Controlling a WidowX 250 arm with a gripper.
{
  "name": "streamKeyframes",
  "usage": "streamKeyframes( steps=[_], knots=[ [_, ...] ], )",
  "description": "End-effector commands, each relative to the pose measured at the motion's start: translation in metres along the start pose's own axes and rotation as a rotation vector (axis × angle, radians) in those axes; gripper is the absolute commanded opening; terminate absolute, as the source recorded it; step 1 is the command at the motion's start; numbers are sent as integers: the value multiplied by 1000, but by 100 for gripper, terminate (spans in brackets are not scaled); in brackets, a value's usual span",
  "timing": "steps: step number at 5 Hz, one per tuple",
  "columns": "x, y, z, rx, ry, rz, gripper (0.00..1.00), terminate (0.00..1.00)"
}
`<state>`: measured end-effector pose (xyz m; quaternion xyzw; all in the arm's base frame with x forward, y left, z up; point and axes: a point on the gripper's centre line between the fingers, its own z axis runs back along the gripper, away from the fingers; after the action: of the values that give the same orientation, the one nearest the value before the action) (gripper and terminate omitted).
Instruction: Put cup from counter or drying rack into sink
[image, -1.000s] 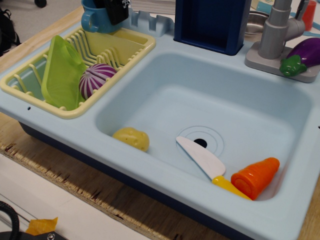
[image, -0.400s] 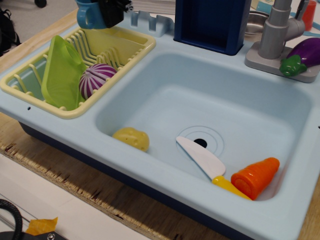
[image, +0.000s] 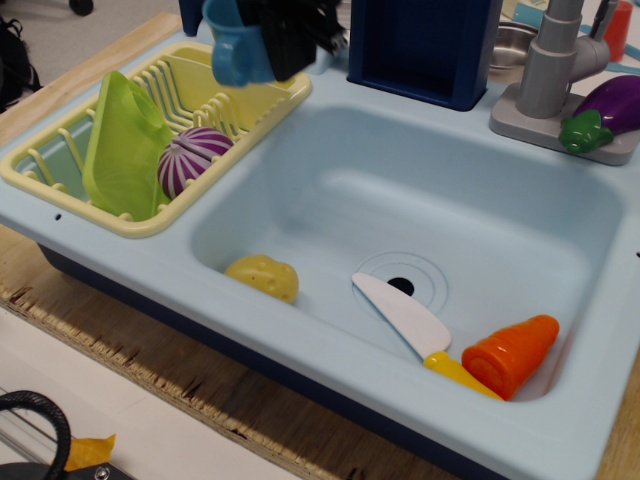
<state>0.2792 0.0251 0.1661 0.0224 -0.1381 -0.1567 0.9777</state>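
The medium-blue cup (image: 236, 45) hangs in the air above the right end of the pale yellow drying rack (image: 240, 100), its handle to the left. My black gripper (image: 272, 38) is shut on the cup's right side and rim; its fingertips are partly hidden by the cup. The light blue sink (image: 330, 190) lies to the right and below, with a round drain hole (image: 401, 286). The light blue counter (image: 110, 255) surrounds the basin.
The rack holds a green plate (image: 125, 140) and a purple-striped onion (image: 190, 158). In the sink lie a yellow potato (image: 264, 277), a white knife (image: 410, 320) and an orange carrot (image: 510, 354). A dark navy box (image: 420, 45), grey faucet (image: 555, 65) and eggplant (image: 610, 105) stand behind.
The gripper has lifted the cup off the far-left counter corner and carried it right and toward the front, now above the rack's right end.
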Motion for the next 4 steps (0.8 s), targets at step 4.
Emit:
streamKeyframes(
  steps=[4],
  knots=[
    [-2,-46,-49,-200,-32,-44,100,0]
  ],
)
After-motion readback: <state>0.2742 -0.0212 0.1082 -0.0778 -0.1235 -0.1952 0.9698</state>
